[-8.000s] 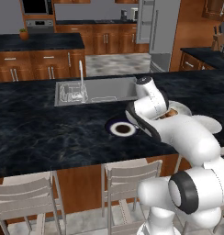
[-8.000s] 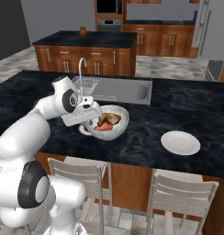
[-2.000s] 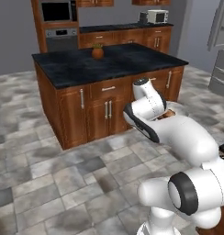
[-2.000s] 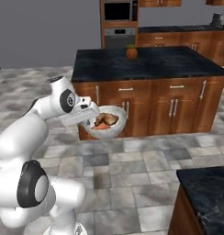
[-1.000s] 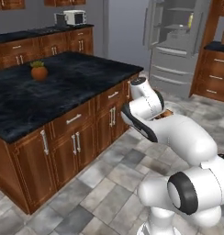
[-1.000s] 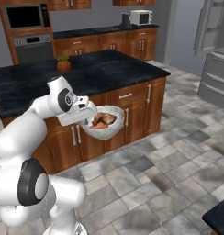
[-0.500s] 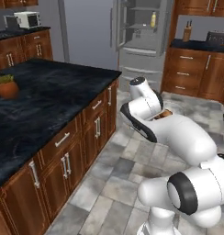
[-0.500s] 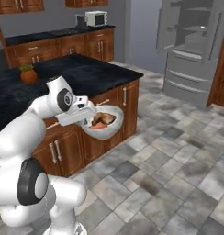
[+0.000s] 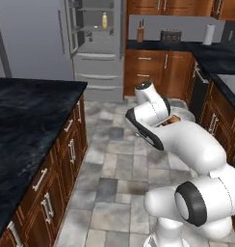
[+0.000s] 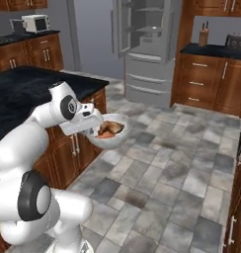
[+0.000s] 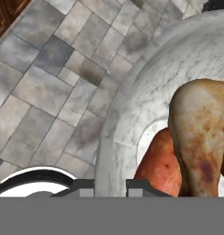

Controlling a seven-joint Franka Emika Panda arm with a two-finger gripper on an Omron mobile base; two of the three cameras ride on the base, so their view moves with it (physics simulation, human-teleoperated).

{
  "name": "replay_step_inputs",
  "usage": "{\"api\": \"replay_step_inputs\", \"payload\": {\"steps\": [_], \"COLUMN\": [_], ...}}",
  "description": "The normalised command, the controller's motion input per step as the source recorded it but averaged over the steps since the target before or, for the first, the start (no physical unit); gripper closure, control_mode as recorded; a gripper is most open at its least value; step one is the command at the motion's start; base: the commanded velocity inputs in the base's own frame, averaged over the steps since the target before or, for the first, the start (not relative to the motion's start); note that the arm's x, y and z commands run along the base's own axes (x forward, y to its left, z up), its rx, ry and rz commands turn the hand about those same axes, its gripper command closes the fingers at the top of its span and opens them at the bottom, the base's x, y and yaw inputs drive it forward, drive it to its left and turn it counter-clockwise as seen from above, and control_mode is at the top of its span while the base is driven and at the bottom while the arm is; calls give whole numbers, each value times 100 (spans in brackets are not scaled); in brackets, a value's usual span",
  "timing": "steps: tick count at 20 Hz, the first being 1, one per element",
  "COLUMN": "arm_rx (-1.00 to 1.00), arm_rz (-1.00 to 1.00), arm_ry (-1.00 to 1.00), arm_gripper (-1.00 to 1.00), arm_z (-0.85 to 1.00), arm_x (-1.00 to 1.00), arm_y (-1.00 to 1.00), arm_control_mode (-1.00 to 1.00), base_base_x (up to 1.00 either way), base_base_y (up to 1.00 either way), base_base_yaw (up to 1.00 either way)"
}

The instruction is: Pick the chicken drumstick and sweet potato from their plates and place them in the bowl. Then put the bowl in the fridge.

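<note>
Fridge (image 9: 93,36) stands open beyond the arm in the left base view. Right base view: fingers (image 10: 92,129) clenched on the bowl (image 10: 108,132) rim, carried over the floor. Hand view: drumstick (image 11: 203,133) lies on sweet potato (image 11: 157,164) inside

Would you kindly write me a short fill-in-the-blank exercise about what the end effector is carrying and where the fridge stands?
1. The end effector is shut on the rim of the ____.
2. Inside the bowl, the chicken drumstick lies partly on top of the ____.
3. The fridge ahead has its upper doors ____.

Missing words: bowl; sweet potato; open
</note>
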Motion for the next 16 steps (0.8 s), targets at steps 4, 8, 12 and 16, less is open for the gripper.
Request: {"api": "replay_step_inputs", "payload": {"steps": [4,8,12,16], "arm_rx": [0,0,0,0], "arm_rz": [0,0,0,0], "arm_ry": [0,0,0,0], "arm_gripper": [100,100,100,100], "arm_z": [0,0,0,0], "arm_x": [0,0,0,0], "arm_y": [0,0,0,0], "arm_control_mode": [100,100,100,100], "base_base_x": [69,82,92,94], "base_base_y": [28,33,32,30], "base_base_yaw": [-40,-27,-17,-8]}}
